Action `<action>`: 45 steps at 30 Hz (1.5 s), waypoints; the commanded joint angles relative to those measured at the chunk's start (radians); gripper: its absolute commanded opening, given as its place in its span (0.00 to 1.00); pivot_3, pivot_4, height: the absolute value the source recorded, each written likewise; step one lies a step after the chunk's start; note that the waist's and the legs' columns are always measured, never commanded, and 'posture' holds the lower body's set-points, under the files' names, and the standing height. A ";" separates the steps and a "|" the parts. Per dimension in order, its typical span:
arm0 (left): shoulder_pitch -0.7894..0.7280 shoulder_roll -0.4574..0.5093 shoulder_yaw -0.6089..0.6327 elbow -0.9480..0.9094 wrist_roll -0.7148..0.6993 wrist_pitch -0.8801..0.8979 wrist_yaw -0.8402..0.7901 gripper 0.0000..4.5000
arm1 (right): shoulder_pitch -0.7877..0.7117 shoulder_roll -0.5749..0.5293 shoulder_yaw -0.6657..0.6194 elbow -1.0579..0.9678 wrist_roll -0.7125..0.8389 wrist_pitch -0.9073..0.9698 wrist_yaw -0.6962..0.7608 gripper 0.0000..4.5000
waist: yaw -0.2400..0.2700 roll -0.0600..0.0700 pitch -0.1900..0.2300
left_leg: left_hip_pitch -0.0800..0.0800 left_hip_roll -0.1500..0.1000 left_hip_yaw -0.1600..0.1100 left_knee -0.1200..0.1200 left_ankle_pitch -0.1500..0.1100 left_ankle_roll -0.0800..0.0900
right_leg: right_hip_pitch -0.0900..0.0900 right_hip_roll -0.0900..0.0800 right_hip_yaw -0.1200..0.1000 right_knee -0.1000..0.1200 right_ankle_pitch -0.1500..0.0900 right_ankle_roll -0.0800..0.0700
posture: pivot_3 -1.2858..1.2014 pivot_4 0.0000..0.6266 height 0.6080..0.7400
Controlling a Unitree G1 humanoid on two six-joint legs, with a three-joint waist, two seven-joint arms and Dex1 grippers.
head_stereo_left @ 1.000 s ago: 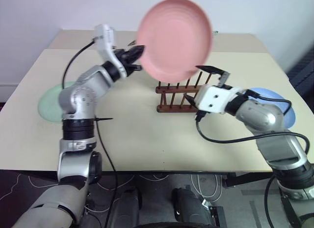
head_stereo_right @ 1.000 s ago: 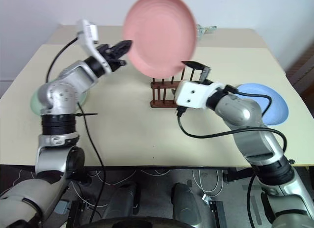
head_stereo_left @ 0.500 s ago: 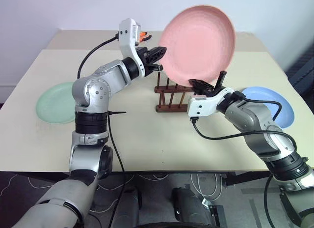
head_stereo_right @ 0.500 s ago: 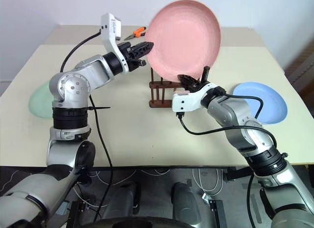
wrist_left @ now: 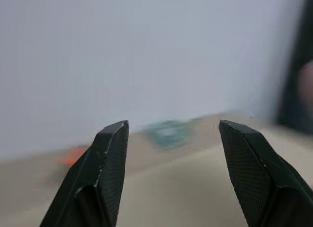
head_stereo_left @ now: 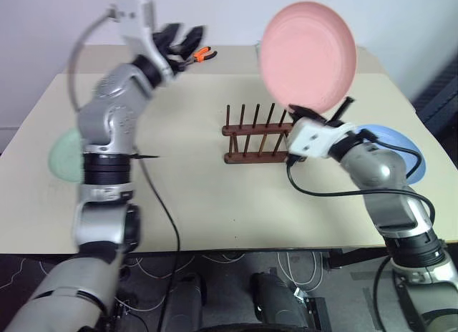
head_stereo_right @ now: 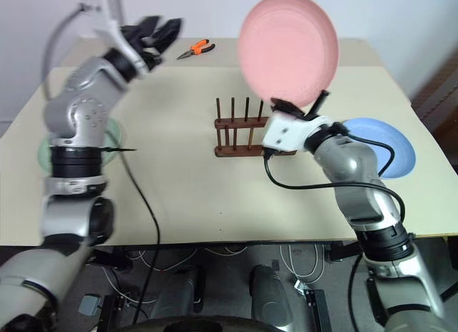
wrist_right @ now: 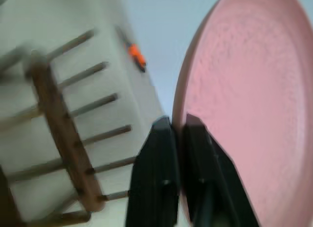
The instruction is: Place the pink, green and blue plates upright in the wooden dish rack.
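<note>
- Right gripper (head_stereo_left: pixel 323 114): clamped on lower rim of upright pink plate (head_stereo_left: pixel 308 56), raised beside wooden dish rack (head_stereo_left: pixel 259 135).
- Left gripper (head_stereo_left: pixel 179 41): fingers apart, empty, lifted high, aimed toward back wall.

Silver-grey metal arms with black ribbed joint bands carry white wrist housings, looping black cables and textured black two-fingered left claw (wrist_left: pixel 171 173) and right claw (wrist_right: pixel 178 139).
</note>
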 commanded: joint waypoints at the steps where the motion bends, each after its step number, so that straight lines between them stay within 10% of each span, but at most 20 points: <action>1: 0.078 0.019 -0.059 0.079 0.072 -0.168 -0.142 0.66 | -0.018 0.036 -0.152 -0.141 0.355 0.220 0.073 0.00 | 0.015 -0.001 0.000 | 0.000 0.000 0.000 0.000 0.000 0.000 | 0.000 0.000 0.000 0.000 0.000 0.000 | 0.52 0.24 0.94; 6: 0.262 0.056 -0.091 0.015 0.024 -0.145 -0.382 0.66 | -0.074 0.074 -0.329 -0.156 0.795 0.463 0.033 0.00 | 0.021 -0.003 0.002 | -0.004 -0.001 -0.001 0.002 0.000 0.000 | -0.001 -0.005 -0.002 -0.001 -0.002 -0.004 | 0.52 0.24 0.94; 14: 0.400 0.059 -0.125 -0.157 -0.018 -0.023 -0.504 0.66 | -0.082 0.041 -0.388 -0.059 0.993 0.542 -0.024 0.00 | 0.018 -0.001 0.002 | -0.004 0.000 0.000 0.002 0.000 0.000 | -0.002 -0.005 -0.002 -0.002 -0.002 -0.005 | 0.52 0.24 0.94; 43: 0.444 0.032 -0.178 -0.244 -0.004 0.061 -0.524 0.66 | -0.083 -0.079 -0.341 0.376 1.035 0.542 0.173 0.00 | 0.017 -0.001 0.002 | -0.004 0.000 0.001 0.002 0.000 0.001 | -0.003 -0.003 -0.001 -0.001 -0.002 -0.004 | 0.52 0.24 0.94; 45: 0.444 0.032 -0.180 -0.244 -0.005 0.061 -0.523 0.68 | -0.081 -0.084 -0.335 0.370 1.029 0.538 0.178 0.20 | 0.017 -0.001 0.002 | -0.004 0.000 0.001 0.002 0.000 0.001 | -0.003 -0.003 -0.001 -0.001 -0.002 -0.004 | 0.52 0.24 0.94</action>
